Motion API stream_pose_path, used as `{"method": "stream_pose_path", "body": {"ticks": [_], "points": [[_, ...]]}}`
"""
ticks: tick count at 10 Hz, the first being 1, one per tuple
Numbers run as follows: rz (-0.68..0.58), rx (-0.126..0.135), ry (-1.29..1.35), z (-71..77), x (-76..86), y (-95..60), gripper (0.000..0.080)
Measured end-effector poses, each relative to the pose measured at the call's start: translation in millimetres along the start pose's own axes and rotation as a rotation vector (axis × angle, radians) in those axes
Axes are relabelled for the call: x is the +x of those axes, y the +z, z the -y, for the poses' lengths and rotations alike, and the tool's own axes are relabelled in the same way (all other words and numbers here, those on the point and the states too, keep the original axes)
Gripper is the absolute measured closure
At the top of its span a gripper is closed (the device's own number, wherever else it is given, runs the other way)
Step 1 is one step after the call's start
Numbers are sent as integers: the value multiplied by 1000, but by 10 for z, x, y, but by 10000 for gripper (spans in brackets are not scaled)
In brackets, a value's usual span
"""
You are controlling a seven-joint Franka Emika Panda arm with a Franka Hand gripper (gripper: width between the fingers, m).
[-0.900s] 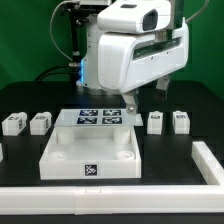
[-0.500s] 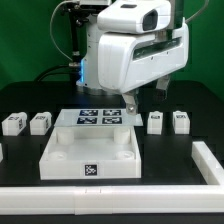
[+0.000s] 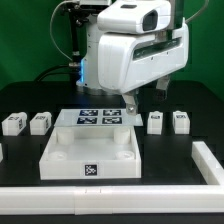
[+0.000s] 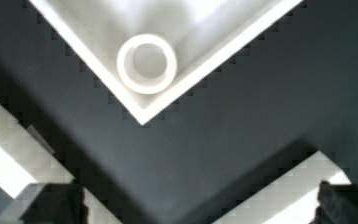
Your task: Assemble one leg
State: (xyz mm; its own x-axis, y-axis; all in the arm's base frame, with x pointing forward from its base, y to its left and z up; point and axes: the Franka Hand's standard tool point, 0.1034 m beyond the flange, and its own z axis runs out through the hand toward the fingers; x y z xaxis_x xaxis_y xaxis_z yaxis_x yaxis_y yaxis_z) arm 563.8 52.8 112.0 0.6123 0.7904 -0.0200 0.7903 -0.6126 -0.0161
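My claw (image 4: 194, 205) hangs released, fingers (image 4: 43, 205) apart, near a holed corner of the large white square tray (image 3: 60, 150). Small white plastic peg-like legs (image 3: 12, 124) (image 3: 40, 122) (image 3: 155, 122) (image 3: 180, 121) lie on the black bench (image 3: 20, 95), paired toward each side edge.

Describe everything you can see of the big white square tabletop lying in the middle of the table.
The tabletop is a large white square piece shaped like a tray, plastic by its look. It lies flat on the black table with its hollow side up. Raised walls ring a shallow floor with a round white raised ring near each corner. The near wall carries one small black-and-white marker tag. The wrist view shows one corner with a round hole. The far edge lies along the marker board; whether they touch cannot be told.
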Motion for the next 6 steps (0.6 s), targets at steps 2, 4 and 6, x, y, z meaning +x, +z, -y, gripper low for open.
{"method": "stream_pose_path", "body": {"ticks": [2, 4, 6], "points": [[0, -3, -158, 133, -301, 107, 150], [6, 13, -362, 176, -603, 268, 150], [13, 33, -393, 197, -838, 376, 150]]}}
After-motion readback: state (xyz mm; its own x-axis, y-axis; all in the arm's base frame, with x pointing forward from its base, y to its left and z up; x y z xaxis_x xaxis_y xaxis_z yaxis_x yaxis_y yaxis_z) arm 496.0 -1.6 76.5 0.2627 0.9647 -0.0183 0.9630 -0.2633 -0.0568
